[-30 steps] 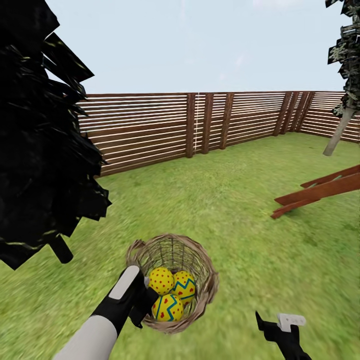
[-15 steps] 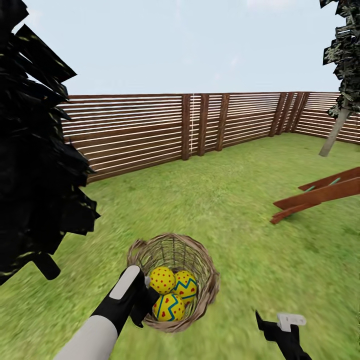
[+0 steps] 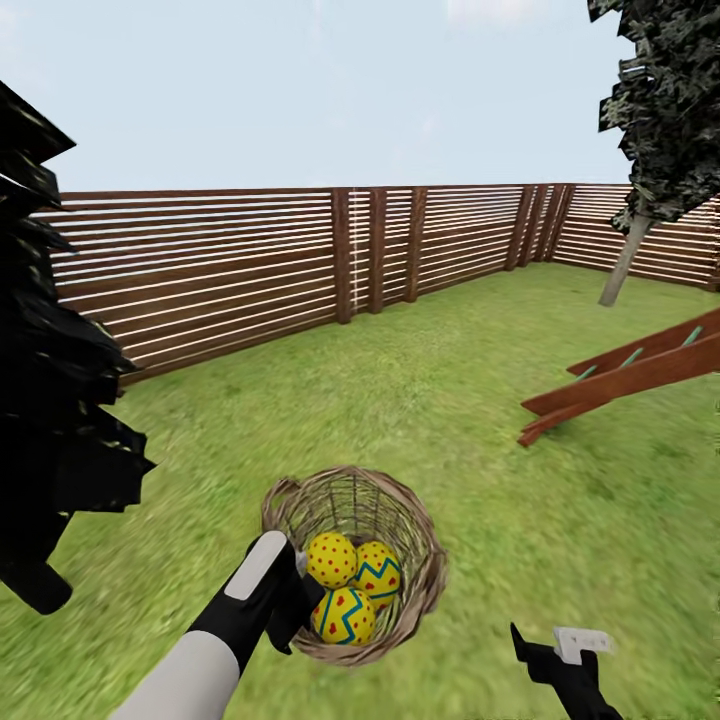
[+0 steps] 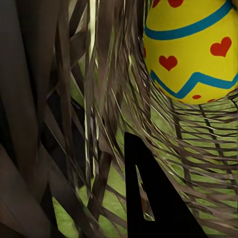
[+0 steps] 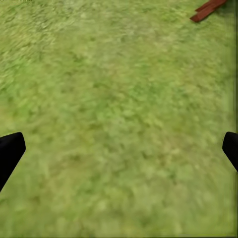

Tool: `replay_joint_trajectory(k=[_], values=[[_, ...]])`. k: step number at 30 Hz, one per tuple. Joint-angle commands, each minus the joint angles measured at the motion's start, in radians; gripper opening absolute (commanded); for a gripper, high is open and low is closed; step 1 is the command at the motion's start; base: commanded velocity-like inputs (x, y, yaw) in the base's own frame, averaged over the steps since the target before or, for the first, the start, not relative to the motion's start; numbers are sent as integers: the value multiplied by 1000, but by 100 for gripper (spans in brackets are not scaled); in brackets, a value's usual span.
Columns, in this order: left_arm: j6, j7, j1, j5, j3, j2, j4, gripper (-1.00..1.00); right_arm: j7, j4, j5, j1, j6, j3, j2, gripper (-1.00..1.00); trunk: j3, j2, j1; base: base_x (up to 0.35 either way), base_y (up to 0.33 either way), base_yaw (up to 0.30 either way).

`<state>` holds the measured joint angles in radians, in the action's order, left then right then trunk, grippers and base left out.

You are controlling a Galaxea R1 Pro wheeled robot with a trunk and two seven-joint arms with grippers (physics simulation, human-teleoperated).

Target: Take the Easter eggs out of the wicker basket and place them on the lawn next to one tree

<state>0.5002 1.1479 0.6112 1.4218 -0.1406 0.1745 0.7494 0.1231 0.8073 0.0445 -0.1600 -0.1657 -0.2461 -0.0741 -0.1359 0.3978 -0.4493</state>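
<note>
The wicker basket (image 3: 420, 560) is at the bottom centre of the head view, over the lawn (image 3: 450, 400). In it lie three Easter eggs: a dotted one (image 3: 331, 559) and two with zigzag bands (image 3: 378, 572) (image 3: 345, 615). My left gripper (image 3: 295, 602) is shut on the basket's near-left wall. In the left wrist view one black finger (image 4: 148, 198) lies against the weave below a zigzag egg (image 4: 191, 49). Low at the right, my right gripper (image 3: 555, 642) hangs open over bare grass (image 5: 119, 124). A tree with a pale trunk (image 3: 622, 262) stands far right by the fence.
A black-leaved tree (image 3: 50, 400) fills the left edge. A brown slatted fence (image 3: 250, 270) closes the back of the garden. A slanted brown wooden frame (image 3: 620, 385) lies on the grass at the right, between me and the pale-trunked tree.
The camera has turned right: fence, black tree and pale-trunked tree slid left in the picture. Basket, eggs and both arms kept their place in the view.
</note>
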Motion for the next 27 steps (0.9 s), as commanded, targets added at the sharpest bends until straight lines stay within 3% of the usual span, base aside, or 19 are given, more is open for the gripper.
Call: replay_joint_trajectory(k=[1, 6, 27], values=[[4, 5, 1, 5, 0, 0, 1, -100, 7, 0, 5, -1, -3, -4, 1, 100, -2, 2, -1, 16, 0, -221], [4, 6, 1, 6, -1, 0, 1, -100, 7, 1, 5, -1, -3, -4, 1, 100, -2, 2, -1, 142, 18, -173], [-4, 16, 1, -2, -6, 0, 12, -100, 7, 5, 5, -1, -3, -5, 0, 100, 0, 2, -1, 331, 11, -52]])
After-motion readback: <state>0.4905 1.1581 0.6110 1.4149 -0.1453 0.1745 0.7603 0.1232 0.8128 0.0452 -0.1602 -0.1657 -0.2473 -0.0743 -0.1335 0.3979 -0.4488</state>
